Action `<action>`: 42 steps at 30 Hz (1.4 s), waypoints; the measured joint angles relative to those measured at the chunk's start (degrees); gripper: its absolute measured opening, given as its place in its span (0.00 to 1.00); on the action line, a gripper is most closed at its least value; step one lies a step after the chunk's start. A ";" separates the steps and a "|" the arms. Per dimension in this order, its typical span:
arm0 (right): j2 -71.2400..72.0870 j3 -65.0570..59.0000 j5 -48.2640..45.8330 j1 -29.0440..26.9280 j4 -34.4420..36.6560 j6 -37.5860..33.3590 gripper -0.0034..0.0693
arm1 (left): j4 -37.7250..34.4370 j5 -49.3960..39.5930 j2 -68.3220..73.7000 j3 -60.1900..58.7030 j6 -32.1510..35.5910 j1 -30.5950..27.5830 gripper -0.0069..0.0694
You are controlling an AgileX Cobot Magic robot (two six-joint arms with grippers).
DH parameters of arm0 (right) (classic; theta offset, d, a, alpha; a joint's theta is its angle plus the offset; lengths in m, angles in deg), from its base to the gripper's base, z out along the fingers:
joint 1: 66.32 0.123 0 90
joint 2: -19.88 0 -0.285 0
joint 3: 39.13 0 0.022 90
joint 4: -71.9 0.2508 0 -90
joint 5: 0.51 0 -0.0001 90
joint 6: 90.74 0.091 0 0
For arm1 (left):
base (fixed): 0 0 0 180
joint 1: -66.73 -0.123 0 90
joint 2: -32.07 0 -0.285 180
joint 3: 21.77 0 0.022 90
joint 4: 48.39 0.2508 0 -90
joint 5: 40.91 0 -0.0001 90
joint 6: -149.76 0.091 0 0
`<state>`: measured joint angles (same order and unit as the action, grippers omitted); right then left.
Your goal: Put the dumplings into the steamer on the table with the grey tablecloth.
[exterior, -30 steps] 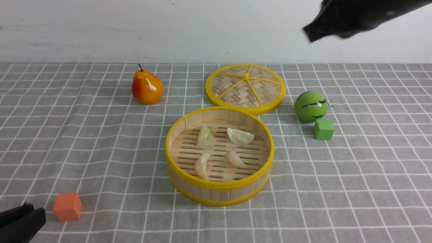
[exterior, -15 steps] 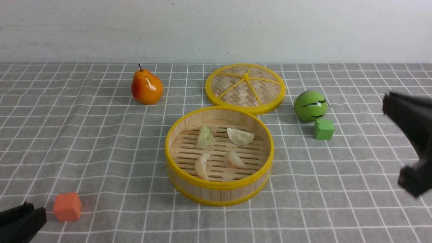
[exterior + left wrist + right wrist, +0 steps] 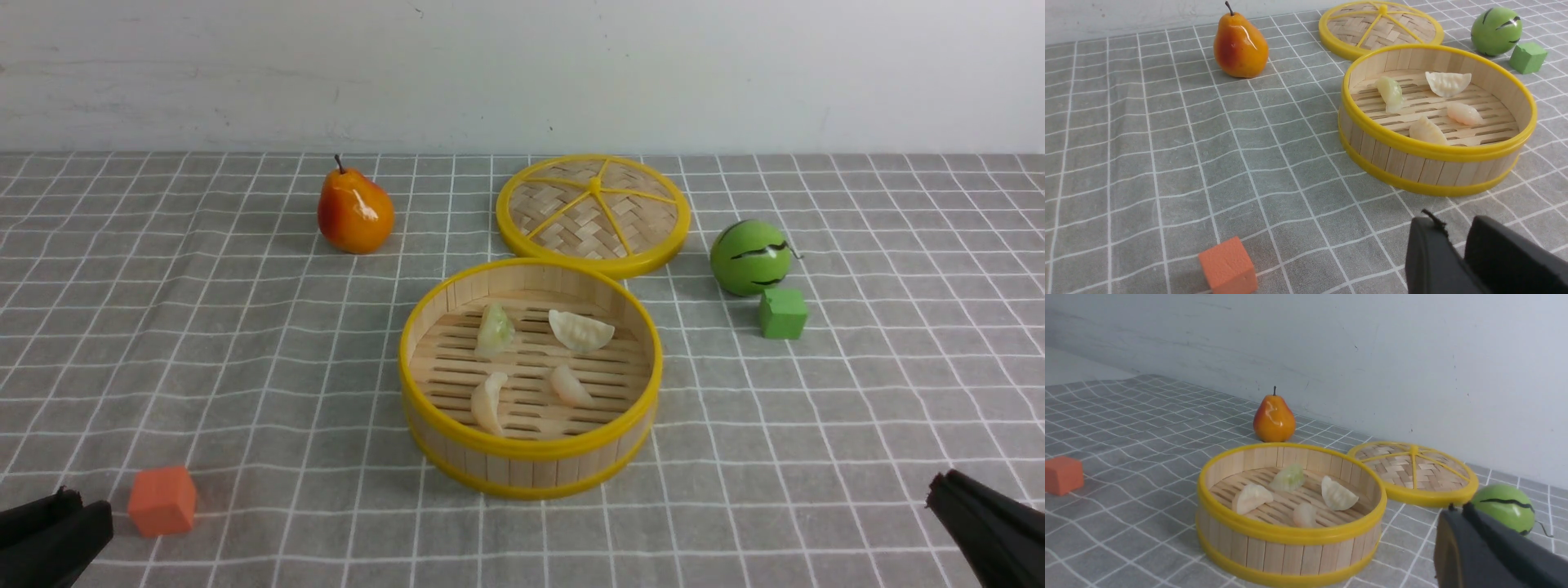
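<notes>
- Holding all four toy dumplings on its slatted floor, the round shallow bamboo steamer with yellow rims (image 3: pixel 531 447) stands near the middle of the grey tablecloth with thin white grid lines (image 3: pixel 245 351). No dumpling lies on the cloth, so loading looks complete.
- Contents, far half: a pale green pleated crescent dumpling (image 3: pixel 495 329) and a broad whitish pleated dumpling (image 3: pixel 581 330).
- Contents, near half: a second whitish dumpling (image 3: pixel 488 402) and a third whitish dumpling (image 3: pixel 569 385). All four lie apart from each other and below the rim.
- The flat woven bamboo lid with yellow rim and spokes (image 3: pixel 593 204) lies just behind the steamer, toward the cloth's far edge. Whether they touch cannot be told. Being off the basket, it leaves the mouth free.
- The left gripper (image 3: pixel 82 510) sits at the near left corner with its black jaws slightly apart and empty, near the small orange cube (image 3: pixel 162 501).
- The right gripper (image 3: pixel 947 494) sits at the near right corner with its jaws pressed together, nothing between them.
- Both grippers sit well apart from the steamer, probably because nothing is left to carry.
- Not part of the task: a glossy orange-yellow toy pear (image 3: pixel 354 212) toward the far edge, left of the lid, and a green striped ball (image 3: pixel 750 256) right of the lid with a small green cube (image 3: pixel 783 313) just in front of it.
</notes>
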<state>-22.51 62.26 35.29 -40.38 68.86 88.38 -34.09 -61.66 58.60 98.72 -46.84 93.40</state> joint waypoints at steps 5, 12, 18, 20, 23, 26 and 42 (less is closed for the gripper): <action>0.27 -0.03 -5.21 0.00 3.04 -3.62 0.03 | 0.00 0.00 0.00 0.00 0.00 0.00 0.28; 9.79 -0.10 -22.27 -1.98 23.10 -18.56 0.04 | -0.05 0.02 0.00 0.00 0.00 0.00 0.28; 26.75 -0.12 -31.68 -11.20 32.24 -33.82 0.04 | 0.00 0.02 0.00 0.00 0.00 0.00 0.29; 33.38 -0.12 -35.80 -17.17 30.97 -37.73 0.04 | 0.00 0.02 0.00 0.00 0.00 0.00 0.29; 35.08 -0.12 -42.27 -24.08 23.70 -36.85 0.05 | 0.00 0.08 0.00 0.00 0.00 0.00 0.30; 35.15 -0.17 -45.88 -26.93 16.89 -32.87 0.05 | 0.00 0.02 0.00 0.00 0.00 0.00 0.30; 35.15 0.16 -56.92 -22.11 8.30 5.90 0.06 | 0.00 0.07 0.00 0.00 0.00 0.00 0.32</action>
<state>12.65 62.42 -21.63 -62.49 77.17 94.28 -34.09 -61.59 58.60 98.72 -46.84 93.40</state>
